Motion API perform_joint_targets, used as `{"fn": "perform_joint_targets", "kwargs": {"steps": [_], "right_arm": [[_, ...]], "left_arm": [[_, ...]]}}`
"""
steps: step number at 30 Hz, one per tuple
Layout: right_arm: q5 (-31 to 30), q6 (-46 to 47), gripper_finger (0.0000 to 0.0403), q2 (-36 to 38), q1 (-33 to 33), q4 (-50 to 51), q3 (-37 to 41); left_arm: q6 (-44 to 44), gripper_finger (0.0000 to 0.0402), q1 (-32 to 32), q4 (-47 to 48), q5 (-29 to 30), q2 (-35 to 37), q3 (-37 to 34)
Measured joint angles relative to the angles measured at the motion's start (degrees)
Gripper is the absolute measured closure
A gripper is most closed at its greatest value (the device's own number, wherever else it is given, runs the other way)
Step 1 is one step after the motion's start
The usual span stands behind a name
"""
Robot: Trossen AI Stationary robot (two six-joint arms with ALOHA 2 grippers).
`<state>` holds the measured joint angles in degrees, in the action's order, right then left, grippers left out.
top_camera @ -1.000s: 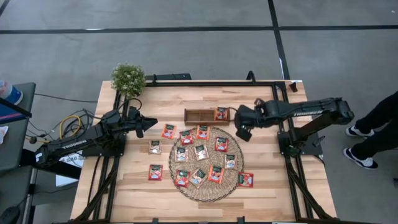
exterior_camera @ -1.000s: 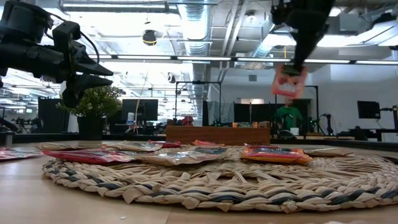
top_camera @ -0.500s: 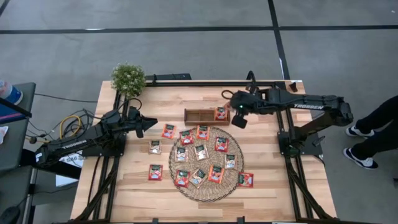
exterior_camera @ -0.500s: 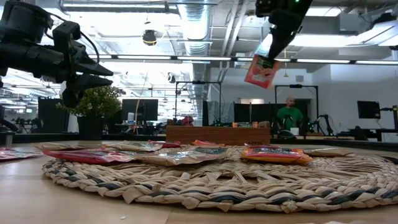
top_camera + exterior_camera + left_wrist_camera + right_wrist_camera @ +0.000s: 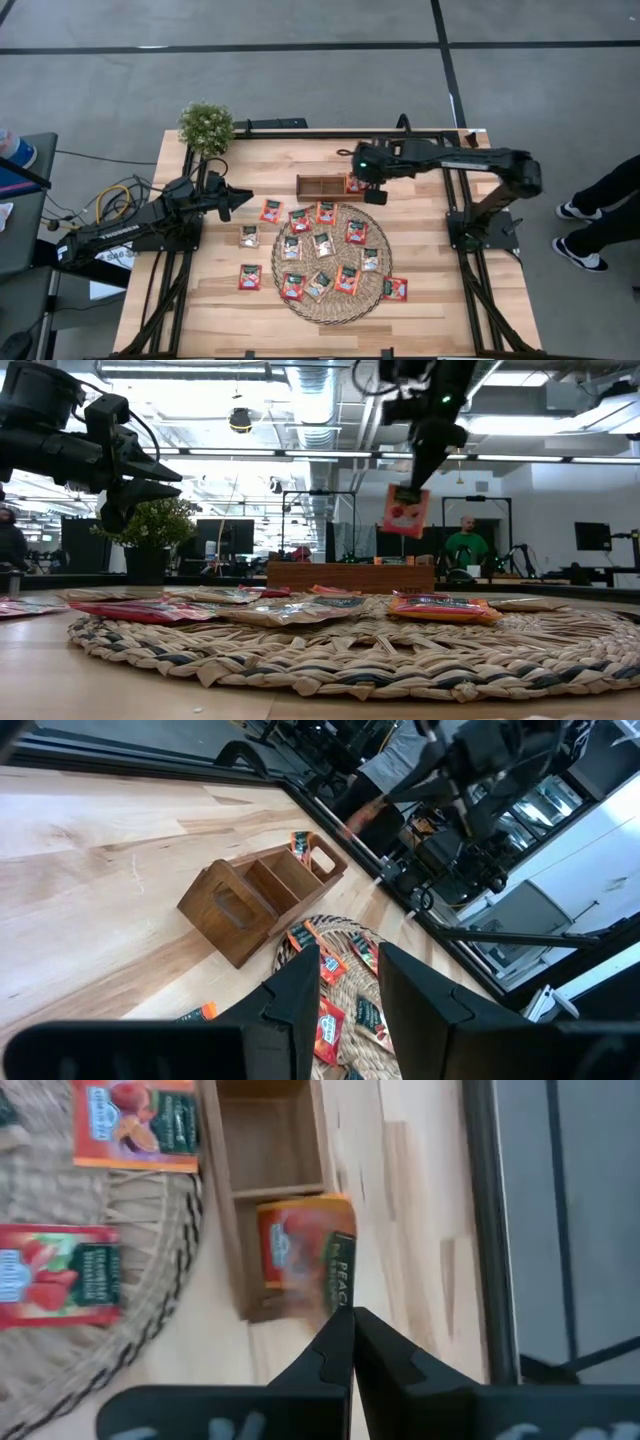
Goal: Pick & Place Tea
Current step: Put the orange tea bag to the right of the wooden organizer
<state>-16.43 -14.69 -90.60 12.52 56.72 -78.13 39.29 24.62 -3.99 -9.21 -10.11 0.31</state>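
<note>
Sachet drop into the wooden tray.
Right gripper, clenched on a red-orange tea sachet, hangs over the tray's end compartment, seemingly already holding one; lower squarely inside its walls before letting go. Left gripper waits apart from the tray, part-open, empty.

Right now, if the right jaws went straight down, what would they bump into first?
Probably the wooden tray: the right gripper holds a tea sachet above its end compartment, where another sachet already lies. Depth is uncertain.
</note>
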Motion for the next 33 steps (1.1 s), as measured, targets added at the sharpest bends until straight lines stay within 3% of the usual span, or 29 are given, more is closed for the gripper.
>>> {"fn": "perform_joint_targets", "kwargs": {"steps": [13,33], "right_arm": [[-0.2,-11.8,0.0403,-14.5,0.5,5.5,-10.3],[-0.1,-11.9,0.0403,-15.8,3.4,9.4,-10.3]], "left_arm": [[0.0,0.0306,0.0,0.0,0.0,0.0,0.0],[0.0,0.0306,0.0,0.0,0.0,0.0,0.0]]}}
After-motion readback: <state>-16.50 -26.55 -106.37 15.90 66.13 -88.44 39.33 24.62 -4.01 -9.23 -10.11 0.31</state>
